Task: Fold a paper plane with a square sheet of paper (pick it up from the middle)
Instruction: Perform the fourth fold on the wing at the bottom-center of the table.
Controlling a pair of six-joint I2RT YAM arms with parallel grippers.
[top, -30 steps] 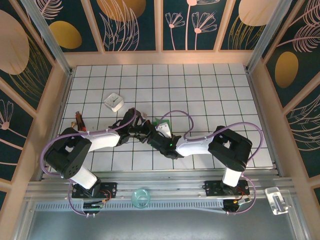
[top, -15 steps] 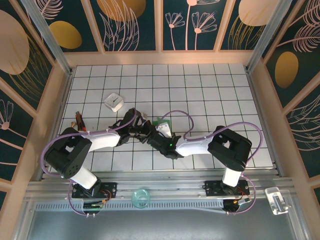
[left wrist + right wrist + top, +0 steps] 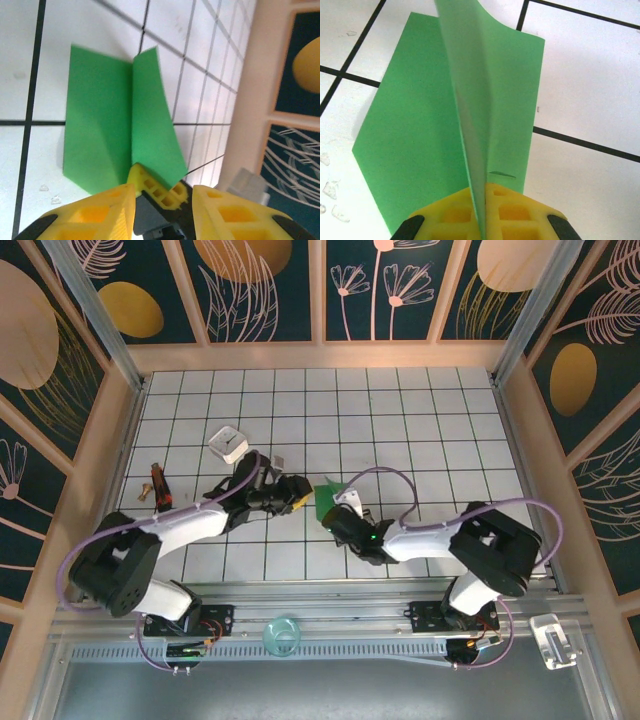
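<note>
The green square sheet of paper (image 3: 324, 502) lies folded on the tiled floor (image 3: 400, 430) between the two arms, with one flap standing up along a lengthwise crease (image 3: 470, 125). My right gripper (image 3: 482, 212) is shut on the near end of that upright flap; from above, the right gripper (image 3: 338, 512) sits at the paper's right edge. My left gripper (image 3: 164, 212) is open, and its yellow fingers (image 3: 95, 215) stand clear of the paper (image 3: 100, 130). In the left wrist view the right gripper's yellow fingertips (image 3: 160, 189) pinch the flap. Seen from overhead, the left gripper (image 3: 297, 496) is just left of the sheet.
A small white square clock (image 3: 229, 444) sits at the back left, with a small brown and red object (image 3: 155, 483) near the left wall. Wooden walls (image 3: 525, 440) enclose the floor. A clear cup (image 3: 282, 633) rests on the front rail.
My left gripper let go, opened and drew back to the left. The right gripper closed on the raised flap and its arm shifted right, so more of the green paper shows.
</note>
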